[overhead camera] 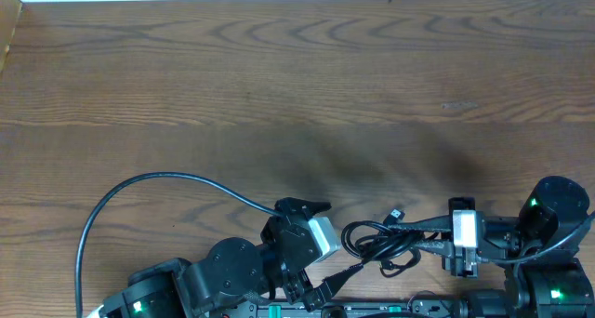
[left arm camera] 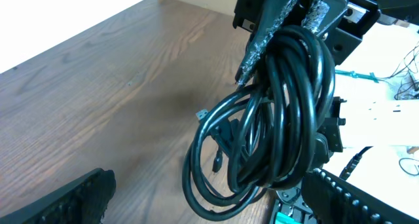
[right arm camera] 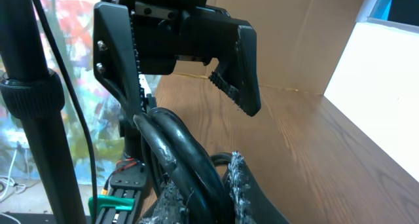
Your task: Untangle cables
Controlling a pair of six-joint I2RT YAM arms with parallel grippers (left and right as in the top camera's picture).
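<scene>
Left wrist view and overhead view show cables (left arm camera: 288,106) dangling coiled.

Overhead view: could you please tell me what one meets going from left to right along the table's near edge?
arm wire, curving in a loop → left tool, open → cables, bundled → right tool, shut on the cables

Cables (overhead camera: 381,242): glossy black throughout.
Surface (overhead camera: 279,76): mid-brown wood with darker wavy grain lines.
Right gripper (left arm camera: 285,27): black body; fingers (left arm camera: 252,50) wrapped in a speckled silver-grey covering.
Left gripper (right arm camera: 196,109): matte black.
Arm bases (overhead camera: 556,199): black, with green indicator lights.
Wrist camera housings (overhead camera: 323,234): white.
</scene>
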